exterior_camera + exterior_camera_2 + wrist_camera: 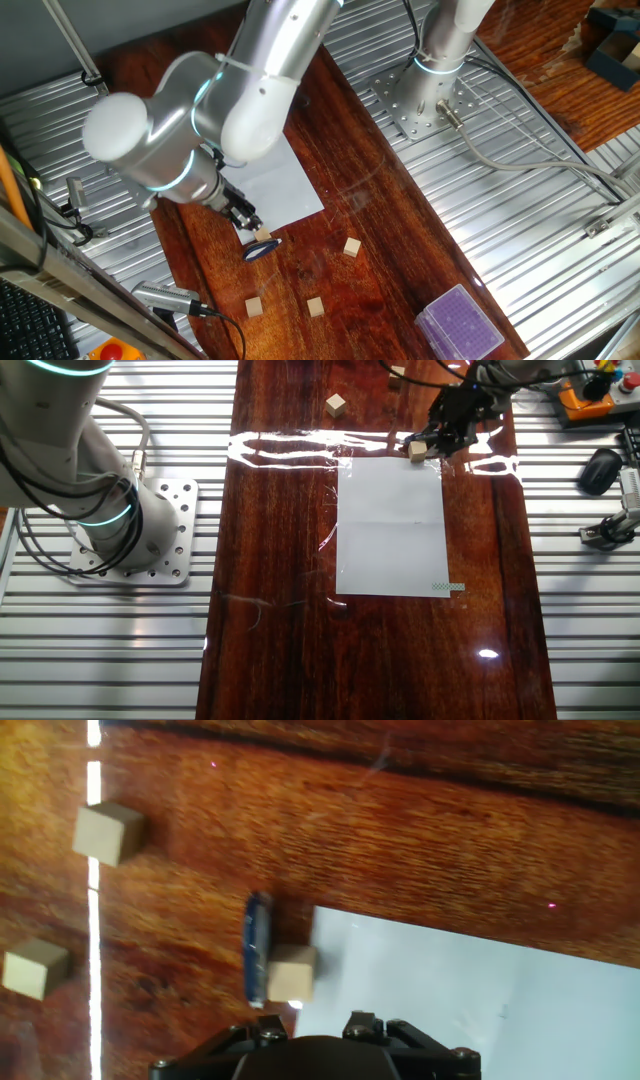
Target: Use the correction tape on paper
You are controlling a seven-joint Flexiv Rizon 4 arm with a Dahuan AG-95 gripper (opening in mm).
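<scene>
The correction tape (258, 948) is a slim dark blue dispenser lying on the wood just off the corner of the paper (470, 1010), with a tan cube (292, 973) against its side. In one fixed view the correction tape (262, 249) lies just below my gripper (247, 218), which hovers over the corner of the paper (285, 185), apart from both. The other fixed view has the gripper (432, 438) above the far edge of the paper (392, 525). The hand view shows the gripper's two dark fingers, with a gap between them.
Loose wooden cubes (351, 246) (315, 305) (254, 306) lie scattered on the wooden tabletop (400, 250). A purple-topped clear box (460, 325) stands near the table's end. A second arm's base (140, 530) is bolted beside the table. A small green patch (441, 587) marks one paper corner.
</scene>
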